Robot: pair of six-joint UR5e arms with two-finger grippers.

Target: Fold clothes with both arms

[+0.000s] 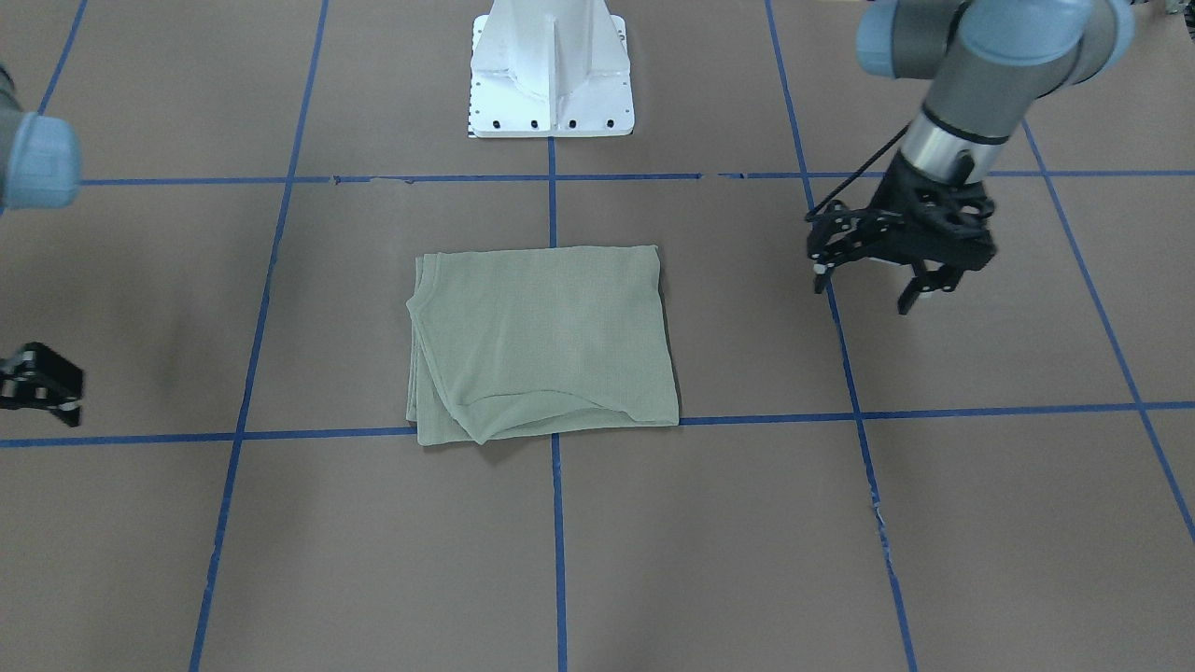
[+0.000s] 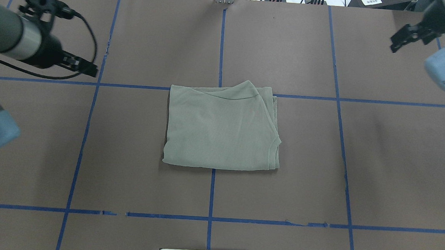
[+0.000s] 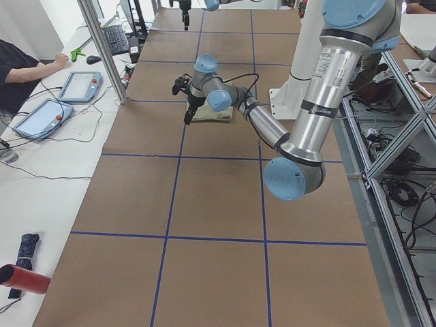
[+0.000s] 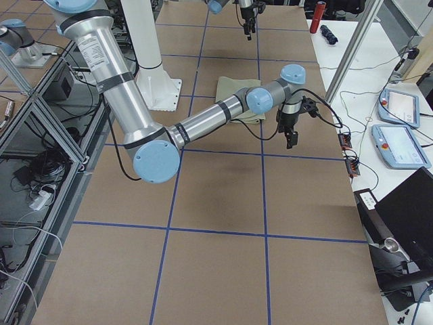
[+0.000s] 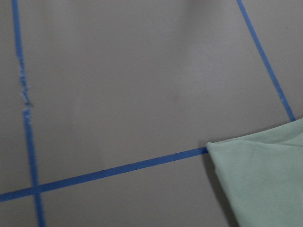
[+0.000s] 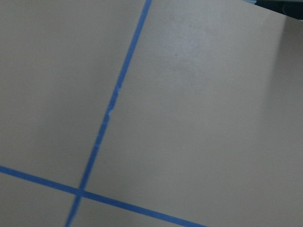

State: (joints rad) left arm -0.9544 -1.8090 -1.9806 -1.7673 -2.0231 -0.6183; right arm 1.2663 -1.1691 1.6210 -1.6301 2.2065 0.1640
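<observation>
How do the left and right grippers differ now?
The left gripper shows whole in the front view, jaws spread; the right gripper is cut off at its edge, jaws unclear. The left wrist camera sees a shirt corner; the right sees only table. Both hang clear of it.

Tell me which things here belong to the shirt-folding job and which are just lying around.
Part of the job:
- green shirt, folded on the table
- left gripper, off to the side of the shirt
- right gripper, also away from it

Just lying about:
- white pedestal
- teach pendants
- red cylinder
</observation>
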